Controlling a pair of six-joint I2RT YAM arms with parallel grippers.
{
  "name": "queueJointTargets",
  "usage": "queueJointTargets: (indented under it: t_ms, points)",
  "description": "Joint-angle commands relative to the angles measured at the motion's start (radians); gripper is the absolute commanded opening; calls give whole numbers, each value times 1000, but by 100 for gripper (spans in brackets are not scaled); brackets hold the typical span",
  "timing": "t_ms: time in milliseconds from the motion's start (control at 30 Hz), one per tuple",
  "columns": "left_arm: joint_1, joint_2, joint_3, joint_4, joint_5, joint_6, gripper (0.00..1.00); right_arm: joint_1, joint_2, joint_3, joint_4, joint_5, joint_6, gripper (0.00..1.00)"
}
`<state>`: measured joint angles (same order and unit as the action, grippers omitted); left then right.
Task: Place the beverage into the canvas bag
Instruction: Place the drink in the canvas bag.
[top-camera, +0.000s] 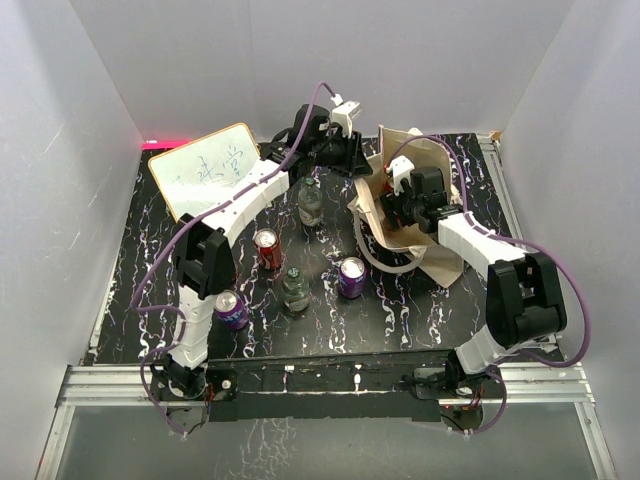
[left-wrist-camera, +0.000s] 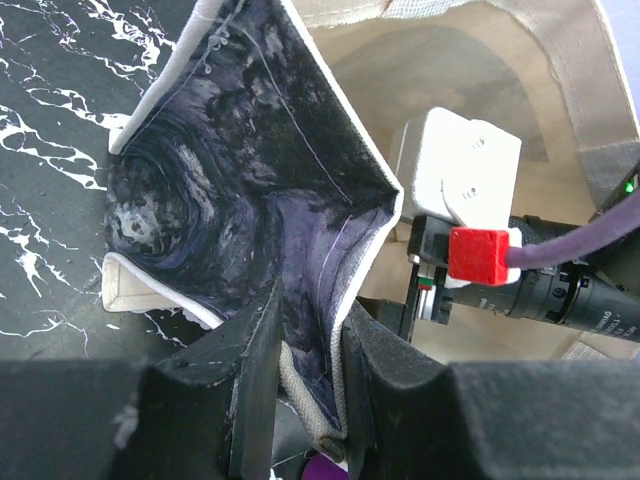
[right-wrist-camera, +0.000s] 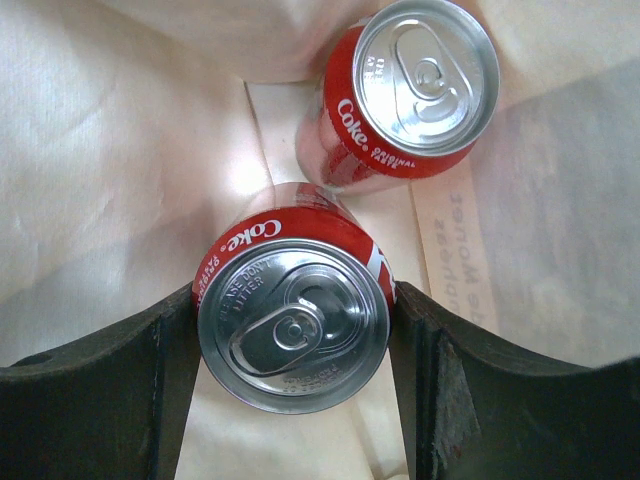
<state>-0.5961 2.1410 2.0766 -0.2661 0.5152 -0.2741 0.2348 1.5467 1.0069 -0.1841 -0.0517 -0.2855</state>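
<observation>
Right gripper (right-wrist-camera: 295, 345) is down inside the bag (right-wrist-camera: 90, 150) and it's pinching a Coke can (right-wrist-camera: 295, 315), one finger pressed to each side of the wall, lid facing straight up. There's beige canvas all round, so the can is well inside the mouth. Whether its base has reached the bottom, I can't tell from here. A second can (right-wrist-camera: 415, 90) stands just beyond it in the bag, very near, possibly touching.

Across the way, the left gripper (left-wrist-camera: 310, 340) is closed on the bag's rim, dark-lined cloth nipped between its fingers, holding the mouth apart. From above, the bag sits far right on the bench (top-camera: 150, 300) with both arms at it.

Now, the handling. That can looks sealed, tab flat, so I'd call it full and fairly heavy for its size. It's stiff enough at mid-wall, but thin metal dents if squeezed hard, and the painted skin is slick. Across the middle of the wall, as it's gripped now, is the sensible hold.

The bag is the tricky one: soft and floppy, and I'd expect it to sag if the rim is let go. Let the can go low, or it may tip into its neighbour.

Out on the bench a red can (top-camera: 267, 248), two purple cans (top-camera: 352, 276) and two bottles (top-camera: 294, 288) stand waiting.
</observation>
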Motion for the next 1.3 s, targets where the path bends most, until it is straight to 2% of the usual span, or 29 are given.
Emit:
queueJointTargets:
  t_ms: [0,267,500,867,1100,1267]
  points:
    - [20,-41,-12,6,63,-31,0,-4,60,52,61,-65,60,8]
    - [27,-30,6,-1,66,-47,0,-3,123,65,122,-148,20,9]
    - [38,-9,35,13,74,-80,0,-3,157,33,122,-125,-28,14]
    - [47,14,59,32,73,-111,0,-41,112,-62,94,-148,-73,17]
    - [47,21,64,38,71,-109,0,-84,89,-61,55,-173,-40,19]
    - [47,23,65,44,66,-111,0,-90,119,1,11,-179,40,19]
